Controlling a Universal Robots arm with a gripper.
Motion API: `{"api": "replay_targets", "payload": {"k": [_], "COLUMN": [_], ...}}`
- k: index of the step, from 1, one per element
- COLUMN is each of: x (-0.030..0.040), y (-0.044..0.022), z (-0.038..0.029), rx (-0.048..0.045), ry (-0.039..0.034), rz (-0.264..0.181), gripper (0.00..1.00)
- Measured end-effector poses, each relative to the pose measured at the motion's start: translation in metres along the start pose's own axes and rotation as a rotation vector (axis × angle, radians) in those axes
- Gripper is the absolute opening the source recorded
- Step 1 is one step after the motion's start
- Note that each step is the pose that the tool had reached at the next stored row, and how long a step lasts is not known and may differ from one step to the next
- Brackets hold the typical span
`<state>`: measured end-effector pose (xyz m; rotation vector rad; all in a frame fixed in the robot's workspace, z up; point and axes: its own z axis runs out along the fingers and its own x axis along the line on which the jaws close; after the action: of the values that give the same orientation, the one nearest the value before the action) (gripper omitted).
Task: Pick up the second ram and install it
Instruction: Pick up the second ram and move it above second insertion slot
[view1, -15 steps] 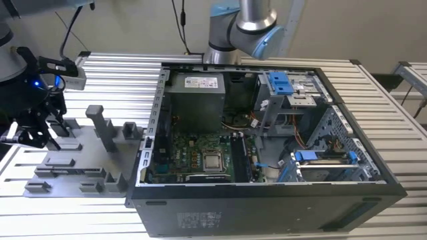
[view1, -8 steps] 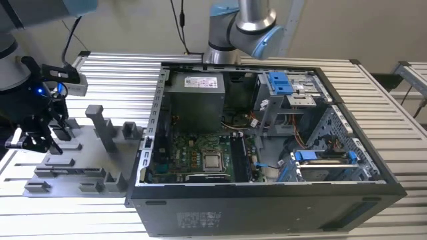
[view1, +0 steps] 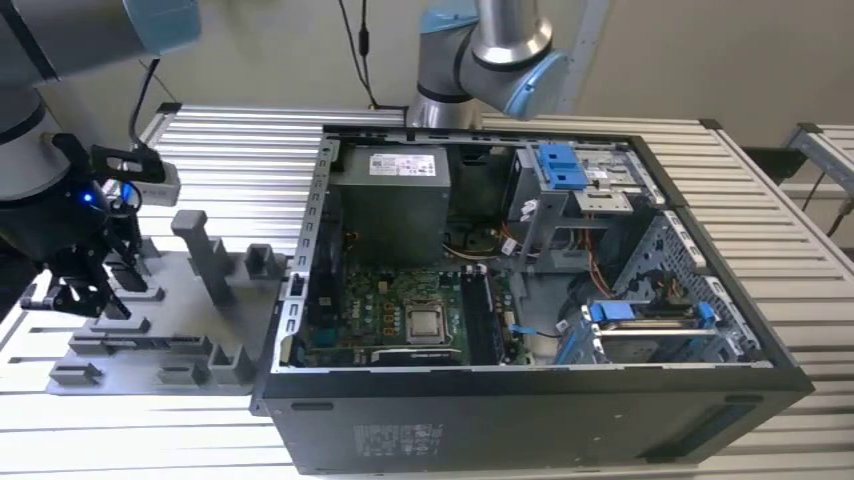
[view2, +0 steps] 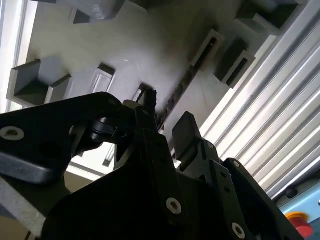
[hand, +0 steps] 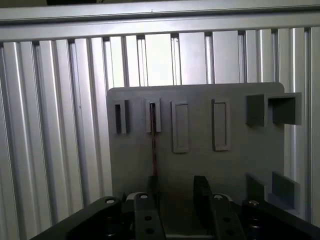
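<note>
One finger of the spread-apart gripper (hand: 175, 189) sits seemingly in line with the second ram (hand: 153, 142), standing on edge in the grey tray (hand: 235, 160) at the exterior view's left, so descending could crush it.

Beneath the fingers (hand: 201, 192) of the gripper (hand: 175, 184) we find the tray (hand: 235, 165) lying on the slatted table (hand: 60, 125), the second ram (hand: 153, 145) standing on edge in a slot ahead of them, close beside one finger, and the computer case (view1: 534, 400) beside the tray.
</note>
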<state>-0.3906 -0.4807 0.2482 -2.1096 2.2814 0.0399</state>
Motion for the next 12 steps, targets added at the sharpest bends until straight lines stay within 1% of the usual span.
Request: {"api": "replay_targets", "payload": {"k": [3,10,12], "x": [0.0006,0.0027,0.0042], "y": [0.0009,0.0035,0.0042], "z": [0.005,0.0135,0.0152], "rx": [0.0001,0.0,0.0001], "ry": [0.0,0.0001,-0.0001], "rz": [0.0,0.0,0.0], "gripper": [0.42,0.42,0.42]}}
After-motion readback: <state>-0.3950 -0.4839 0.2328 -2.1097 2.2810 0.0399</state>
